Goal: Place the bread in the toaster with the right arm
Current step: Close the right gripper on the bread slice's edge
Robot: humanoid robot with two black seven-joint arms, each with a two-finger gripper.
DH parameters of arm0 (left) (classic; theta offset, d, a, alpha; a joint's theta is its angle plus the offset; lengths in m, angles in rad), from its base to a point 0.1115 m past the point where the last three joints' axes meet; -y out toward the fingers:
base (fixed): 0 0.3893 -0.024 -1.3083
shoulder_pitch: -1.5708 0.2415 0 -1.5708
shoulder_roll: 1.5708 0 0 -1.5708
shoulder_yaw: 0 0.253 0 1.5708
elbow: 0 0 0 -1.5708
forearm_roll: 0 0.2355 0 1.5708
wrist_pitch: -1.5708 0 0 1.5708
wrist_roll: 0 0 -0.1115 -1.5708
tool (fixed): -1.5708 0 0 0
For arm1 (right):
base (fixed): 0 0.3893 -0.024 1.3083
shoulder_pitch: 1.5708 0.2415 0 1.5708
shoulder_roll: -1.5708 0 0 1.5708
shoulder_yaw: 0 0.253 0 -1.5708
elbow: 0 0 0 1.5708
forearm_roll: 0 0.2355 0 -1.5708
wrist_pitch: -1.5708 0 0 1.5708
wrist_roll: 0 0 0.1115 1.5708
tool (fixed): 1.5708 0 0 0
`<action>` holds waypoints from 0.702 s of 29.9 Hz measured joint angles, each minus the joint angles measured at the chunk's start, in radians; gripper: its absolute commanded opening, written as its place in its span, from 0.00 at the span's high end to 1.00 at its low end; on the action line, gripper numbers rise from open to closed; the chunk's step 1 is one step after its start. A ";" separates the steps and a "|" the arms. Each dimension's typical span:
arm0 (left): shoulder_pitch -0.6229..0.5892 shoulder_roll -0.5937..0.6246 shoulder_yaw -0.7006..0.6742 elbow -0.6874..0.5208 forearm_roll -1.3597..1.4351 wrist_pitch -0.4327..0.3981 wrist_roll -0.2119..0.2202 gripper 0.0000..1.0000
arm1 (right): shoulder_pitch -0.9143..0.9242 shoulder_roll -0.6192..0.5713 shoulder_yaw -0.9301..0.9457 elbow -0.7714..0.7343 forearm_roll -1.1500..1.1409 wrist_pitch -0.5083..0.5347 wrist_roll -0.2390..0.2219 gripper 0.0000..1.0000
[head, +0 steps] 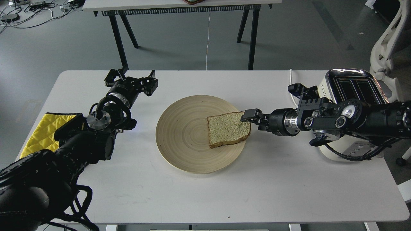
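Observation:
The bread (228, 129) lies flat on the right part of a round wooden plate (175, 128) in the middle of the white table. My right gripper (249, 115) reaches in from the right and its tip overlaps the slice's upper right corner; its fingers are dark and cannot be told apart. The toaster (354, 84) stands at the table's right edge, chrome slots up, its lower body partly hidden behind my right arm. My left gripper (131, 80) is open and empty over the table's back left, far from the bread.
A yellow quilted cloth (45, 131) lies at the table's left edge under my left arm. A white cable (291, 84) runs off the back edge beside the toaster. A second table stands behind, and a white chair (387, 41) at the right.

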 measured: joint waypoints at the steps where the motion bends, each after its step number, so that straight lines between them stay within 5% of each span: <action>1: 0.000 0.000 0.000 0.000 0.000 0.000 0.000 0.00 | -0.001 0.001 0.000 0.000 0.000 0.000 0.000 0.29; 21: 0.001 0.000 0.000 0.000 0.001 0.000 0.000 0.00 | -0.010 0.002 0.001 0.003 -0.002 0.009 0.002 0.45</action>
